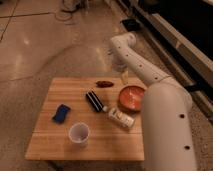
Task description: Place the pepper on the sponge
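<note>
pepper (104, 84) lies on worktop (112, 146), upper centre, well apart from sponge (61, 113) at left | pincer (123, 76) wide open, empty, just right of pepper, above bowl (131, 97) | risk: slim pepper rolls or slips from pinch; carry may clip bar (93, 100)

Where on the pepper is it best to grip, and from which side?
Probably grip the pepper at its middle, from above, jaws across its slim width: it lies flat along the far edge of the table. The gripper hangs open beside it.
</note>
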Action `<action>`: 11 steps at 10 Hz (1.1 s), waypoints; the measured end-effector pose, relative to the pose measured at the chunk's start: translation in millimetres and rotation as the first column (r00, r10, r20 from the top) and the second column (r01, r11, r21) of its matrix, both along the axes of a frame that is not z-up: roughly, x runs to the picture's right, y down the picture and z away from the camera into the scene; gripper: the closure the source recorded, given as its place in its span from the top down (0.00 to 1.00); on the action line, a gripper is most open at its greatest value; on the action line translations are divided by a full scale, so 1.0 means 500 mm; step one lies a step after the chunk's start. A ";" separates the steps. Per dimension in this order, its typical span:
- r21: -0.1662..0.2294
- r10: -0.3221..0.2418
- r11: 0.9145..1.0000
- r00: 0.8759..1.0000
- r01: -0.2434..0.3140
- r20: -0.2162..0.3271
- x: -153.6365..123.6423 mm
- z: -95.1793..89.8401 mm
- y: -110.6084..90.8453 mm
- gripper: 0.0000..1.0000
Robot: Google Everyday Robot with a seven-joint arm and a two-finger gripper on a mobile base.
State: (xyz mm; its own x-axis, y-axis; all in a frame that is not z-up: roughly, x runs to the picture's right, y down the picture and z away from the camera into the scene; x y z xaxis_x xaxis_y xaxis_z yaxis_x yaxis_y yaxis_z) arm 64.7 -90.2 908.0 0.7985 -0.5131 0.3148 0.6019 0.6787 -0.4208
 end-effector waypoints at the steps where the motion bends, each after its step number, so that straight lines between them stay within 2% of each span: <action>1: 0.000 -0.004 1.000 1.000 0.004 -0.006 -0.015 0.018 -0.006 0.80; 4: -0.009 0.003 1.000 1.000 -0.003 0.002 -0.068 0.070 0.000 0.80; 6: 0.002 0.029 1.000 0.999 -0.029 0.016 -0.096 0.106 0.007 0.80; 9: 0.022 0.078 0.997 0.997 -0.079 0.022 -0.102 0.150 0.020 0.80; 11: 0.028 0.089 0.996 0.996 -0.090 0.014 -0.099 0.181 0.036 0.80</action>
State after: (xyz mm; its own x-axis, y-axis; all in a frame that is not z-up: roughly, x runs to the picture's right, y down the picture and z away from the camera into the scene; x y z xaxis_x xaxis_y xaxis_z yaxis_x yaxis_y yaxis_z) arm 15.2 -72.1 998.4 0.8378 -0.4487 0.3112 0.5433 0.7417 -0.3934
